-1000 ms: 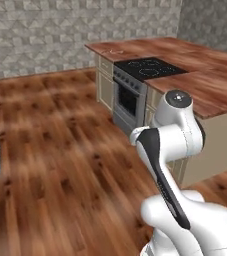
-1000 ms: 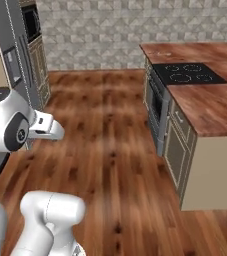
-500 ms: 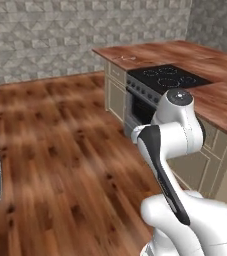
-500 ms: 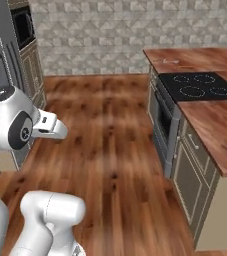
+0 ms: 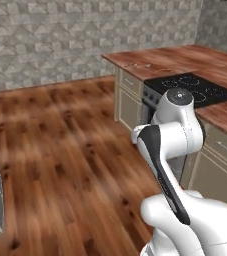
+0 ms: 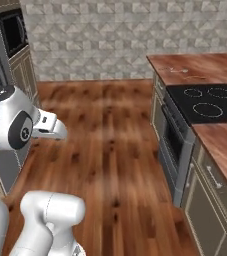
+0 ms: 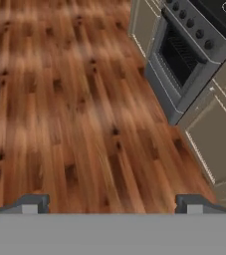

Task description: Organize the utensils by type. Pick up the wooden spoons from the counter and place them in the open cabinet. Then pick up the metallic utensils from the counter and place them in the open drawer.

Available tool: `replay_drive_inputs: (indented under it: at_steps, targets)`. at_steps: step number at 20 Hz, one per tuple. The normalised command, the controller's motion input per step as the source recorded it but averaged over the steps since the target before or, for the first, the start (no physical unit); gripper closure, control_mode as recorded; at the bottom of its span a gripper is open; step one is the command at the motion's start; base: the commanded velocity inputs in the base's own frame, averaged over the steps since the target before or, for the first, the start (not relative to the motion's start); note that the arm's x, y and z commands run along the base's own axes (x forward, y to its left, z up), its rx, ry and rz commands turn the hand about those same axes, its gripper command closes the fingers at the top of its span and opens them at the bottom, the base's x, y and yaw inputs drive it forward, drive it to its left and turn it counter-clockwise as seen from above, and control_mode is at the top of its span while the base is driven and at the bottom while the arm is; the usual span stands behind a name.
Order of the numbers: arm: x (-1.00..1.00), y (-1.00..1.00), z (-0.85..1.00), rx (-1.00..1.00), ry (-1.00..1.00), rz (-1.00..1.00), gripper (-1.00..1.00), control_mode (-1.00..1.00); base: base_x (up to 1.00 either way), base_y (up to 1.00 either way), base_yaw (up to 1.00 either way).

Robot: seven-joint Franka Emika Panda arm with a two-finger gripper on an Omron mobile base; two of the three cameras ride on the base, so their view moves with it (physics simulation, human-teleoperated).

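Two small dark finger tips (image 7: 31, 203) of mine stick up at the bottom of my hand view, one far left and one far right. They are spread wide apart, and nothing sits between them. My gripper (image 7: 112, 205) hangs in the air over the brown wooden plank floor (image 7: 84, 109) and holds nothing.

Under my fingers the floor runs away from me, with dark knots in the boards. Off to the side in my hand view stands the grey metal oven (image 7: 181, 60) with a dark glass door and a row of round knobs on top. Just beside it are the cream panelled cupboards (image 7: 216, 134).

From the right base view, the flat black stovetop (image 6: 211, 102) with white ring marks lies on top of the oven. The glossy reddish-brown wooden counter (image 6: 197, 67) goes on past the stovetop, further from me. Some thin, pale little things (image 6: 180, 70) lie on that far part of the counter. In the left base view I see them too (image 5: 144, 65). They are too small for me to tell which is a spoon and which is a fork.

On the other side of the room, a cream panelled cabinet holds a black microwave (image 6: 13, 32). At the very back stands the grey stone tile wall (image 6: 90, 35).
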Motion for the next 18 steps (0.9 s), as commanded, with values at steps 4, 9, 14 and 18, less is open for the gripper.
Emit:
replay_drive_inputs:
  at_steps: [4,9,14,18]
  targets:
    - [0.00,0.00,0.00,0.00,0.00,0.00,-1.00,1.00,1.00,0.00,0.00]
    - [0.00,0.00,0.00,0.00,0.00,0.00,-1.00,1.00,1.00,0.00,0.00]
    - [0.00,0.00,0.00,0.00,0.00,0.00,-1.00,1.00,1.00,0.00,-0.02]
    - [0.00,0.00,0.00,0.00,0.00,0.00,-1.00,1.00,0.98,0.00,-0.17]
